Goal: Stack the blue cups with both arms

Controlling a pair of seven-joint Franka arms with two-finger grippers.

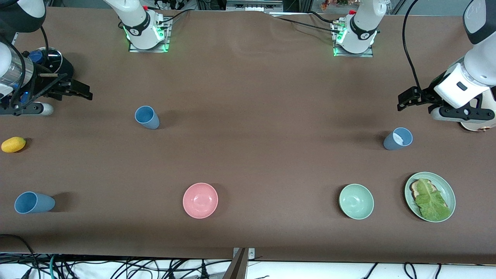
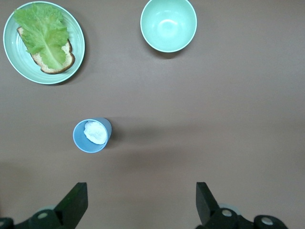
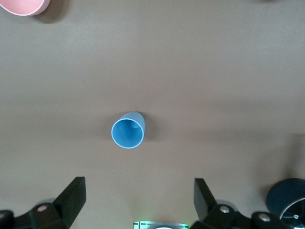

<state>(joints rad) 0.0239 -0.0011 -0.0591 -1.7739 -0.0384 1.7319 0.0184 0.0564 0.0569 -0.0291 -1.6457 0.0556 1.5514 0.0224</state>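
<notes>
1. The table point(image 1: 248, 77) is wearing a matte brown cloth, faintly creased near the bases.
2. A sky-blue cup point(image 1: 147, 117), a smooth tapered tumbler, is standing upright toward the right arm's end, well apart from everything else.
3. A greyer cup point(image 1: 398, 139) with a whitish inside is standing upright toward the left arm's end, farther from the front camera than the green bowl point(image 1: 356, 201) and the plate point(image 1: 445, 186).
4. A third blue cup point(image 1: 34, 202) is sitting near the front edge at the right arm's end.
5. The right gripper point(image 1: 79, 91) is hanging over bare cloth at its end of the table, black fingers spread wide, holding nothing; its wrist view is looking down on the sky-blue cup.
6. The left gripper point(image 1: 407, 100) is hovering likewise above the greyer cup's end, fingers apart and empty.
7. A glossy pink bowl point(image 1: 200, 200) is resting near the front edge; the plate is carrying toast under a crinkled lettuce leaf point(image 1: 432, 201).
8. A yellow lemon point(image 1: 13, 144) is lying beside the table's edge.
9. Any writing on the arm collars is too small to read.
</notes>
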